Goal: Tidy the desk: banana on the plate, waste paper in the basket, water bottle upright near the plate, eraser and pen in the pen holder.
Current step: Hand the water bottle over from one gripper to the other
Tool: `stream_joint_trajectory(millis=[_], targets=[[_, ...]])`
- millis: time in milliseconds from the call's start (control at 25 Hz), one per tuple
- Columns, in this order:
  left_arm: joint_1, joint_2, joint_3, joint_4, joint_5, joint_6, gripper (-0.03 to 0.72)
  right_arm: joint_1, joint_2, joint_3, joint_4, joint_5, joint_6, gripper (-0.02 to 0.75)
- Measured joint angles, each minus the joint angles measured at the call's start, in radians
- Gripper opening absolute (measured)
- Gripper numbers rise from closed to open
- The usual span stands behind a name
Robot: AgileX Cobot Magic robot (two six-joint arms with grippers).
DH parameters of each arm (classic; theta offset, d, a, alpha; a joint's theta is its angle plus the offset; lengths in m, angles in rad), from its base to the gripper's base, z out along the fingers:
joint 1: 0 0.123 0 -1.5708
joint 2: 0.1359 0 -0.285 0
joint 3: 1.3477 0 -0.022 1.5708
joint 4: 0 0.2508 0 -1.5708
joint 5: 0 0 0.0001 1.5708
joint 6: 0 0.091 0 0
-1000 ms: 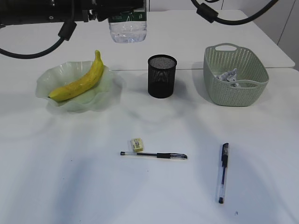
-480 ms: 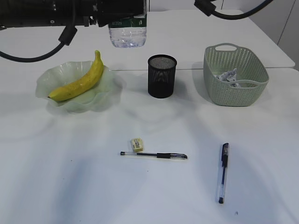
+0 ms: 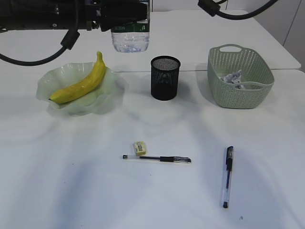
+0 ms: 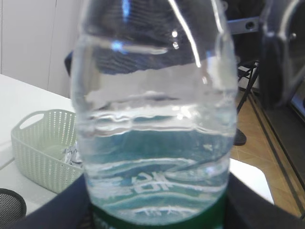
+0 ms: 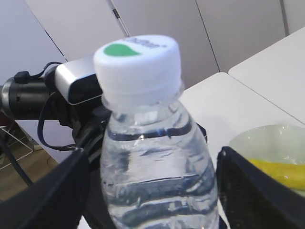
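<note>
Water bottle (image 3: 130,37) hangs in the air above the counter's far edge, left of centre, the left gripper (image 3: 121,14) clamped across its green label. In the right wrist view the right gripper (image 5: 152,191) flanks the bottle on both sides; contact can't be made out. Basket (image 3: 239,76) with waste paper (image 3: 233,78) sits far right; plate (image 3: 52,78) with banana (image 3: 81,82) far left. Pen holder (image 3: 165,78) stands between them. Two pens (image 3: 157,159) and the eraser (image 3: 139,147) lie toward the near edge.

Lab or office room: white desk (image 3: 71,191), plain pale wall panels (image 5: 157,19), wood-look floor (image 4: 267,157), black stand leg (image 4: 245,95) behind.
</note>
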Motion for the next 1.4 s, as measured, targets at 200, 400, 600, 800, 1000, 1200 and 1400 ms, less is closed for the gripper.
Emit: stream_joint_trajectory(millis=[200,400,600,800,1000,1200,1400], targets=[[0.000,0.000,0.000,0.003,0.000,0.000,0.358,0.000,0.000,0.000,-0.004,0.000,0.004,0.610],[0.000,0.000,0.000,0.003,0.000,0.000,0.358,0.000,0.000,0.000,-0.004,0.000,0.007,0.610],[0.000,0.000,0.000,0.003,0.000,0.000,0.358,0.000,0.000,0.000,-0.008,0.000,0.019,0.613],[0.000,0.000,0.000,0.003,-0.003,0.000,0.358,0.000,0.000,0.000,-0.051,0.009,0.057,0.626],[0.000,0.000,0.000,0.003,-0.005,0.000,0.358,0.000,0.000,0.000,-0.057,0.011,0.066,0.627],[0.000,0.000,0.000,0.003,-0.005,0.000,0.358,0.000,0.000,0.000,-0.060,0.011,0.069,0.628],[0.000,0.000,0.000,0.003,-0.005,0.000,0.358,0.000,0.000,0.000,-0.060,0.011,0.086,0.629]])
